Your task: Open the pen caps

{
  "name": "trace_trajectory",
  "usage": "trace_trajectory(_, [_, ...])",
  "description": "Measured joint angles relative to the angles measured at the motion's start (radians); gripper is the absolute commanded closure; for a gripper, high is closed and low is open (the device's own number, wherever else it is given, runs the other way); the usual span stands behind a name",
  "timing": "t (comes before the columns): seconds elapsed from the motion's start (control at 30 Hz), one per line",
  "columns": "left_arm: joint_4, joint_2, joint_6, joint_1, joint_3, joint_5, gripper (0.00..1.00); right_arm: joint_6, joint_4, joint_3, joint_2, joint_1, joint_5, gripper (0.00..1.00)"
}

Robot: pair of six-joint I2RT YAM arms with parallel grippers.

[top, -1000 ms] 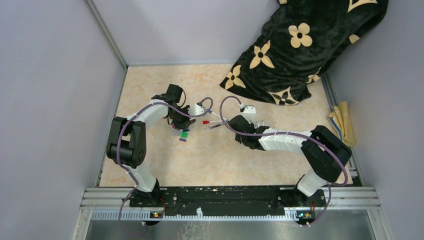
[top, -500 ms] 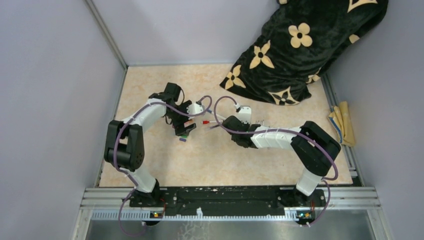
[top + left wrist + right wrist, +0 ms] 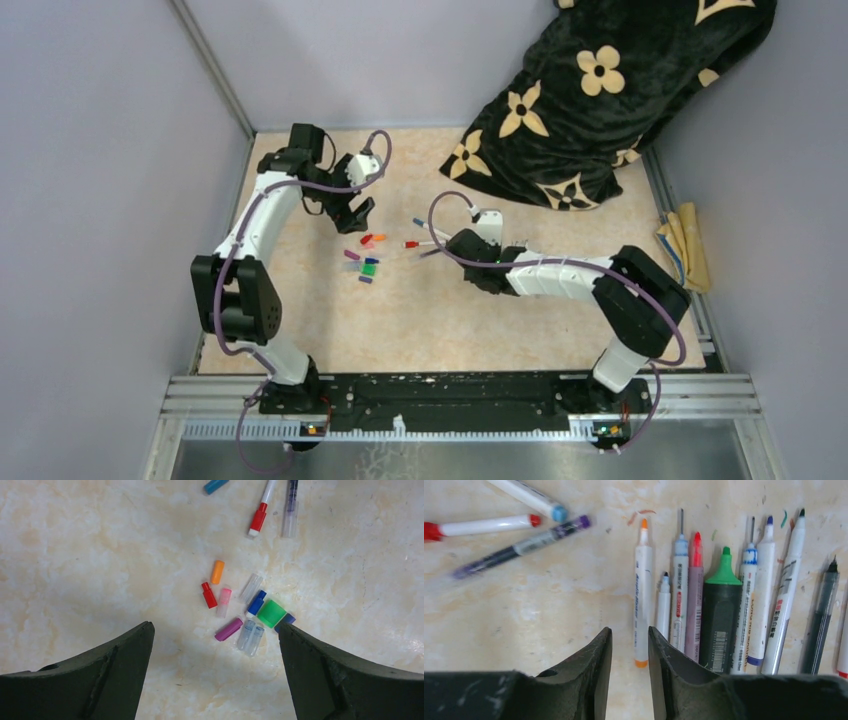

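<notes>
Several loose pen caps (image 3: pixel 229 629) lie clustered on the marble table: orange (image 3: pixel 217 572), red (image 3: pixel 209 595), blue, purple, clear ones, plus a wide green cap (image 3: pixel 272 613). From above the cluster (image 3: pixel 366 258) sits just in front of my left gripper (image 3: pixel 356 213), which hovers wide open and empty (image 3: pixel 215 626). Three capped pens (image 3: pixel 261 510) lie beyond the caps. A row of uncapped pens (image 3: pixel 719 610) lies side by side in the right wrist view. My right gripper (image 3: pixel 629 630) is slightly open and empty, with the orange-tipped pen (image 3: pixel 642 595) between its jaws, not gripped.
A black blanket with cream flowers (image 3: pixel 600 90) is heaped in the back right corner. A folded yellow cloth (image 3: pixel 688 245) lies at the right edge. Grey walls enclose the table on the left, back and right. Ink marks dot the surface above the pen tips.
My left gripper opened wide and drew back and left from the cap cluster, which now lies uncovered. My right gripper's jaws parted a little, and the right arm shifted slightly left.
</notes>
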Motion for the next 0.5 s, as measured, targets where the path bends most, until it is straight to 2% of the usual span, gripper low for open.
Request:
trace_trajectory(0.17, [-0.01, -0.01, -0.083, 0.013, 0.074, -0.014, 0.01, -0.117, 0.022, 0.079, -0.057, -0.018, -0.088, 0.69])
trace_trajectory(0.27, [-0.006, -0.011, -0.127, 0.033, 0.115, -0.038, 0.01, -0.22, 0.067, 0.176, -0.047, -0.071, -0.248, 0.69])
trace_trajectory(0.37, [0.044, -0.037, -0.174, 0.072, 0.113, -0.061, 0.01, -0.327, 0.066, 0.334, 0.044, -0.135, -0.383, 0.72])
trace_trajectory(0.5, [0.151, -0.121, -0.232, 0.158, 0.054, -0.058, 0.01, -0.455, 0.043, 0.531, 0.232, -0.169, -0.48, 0.74])
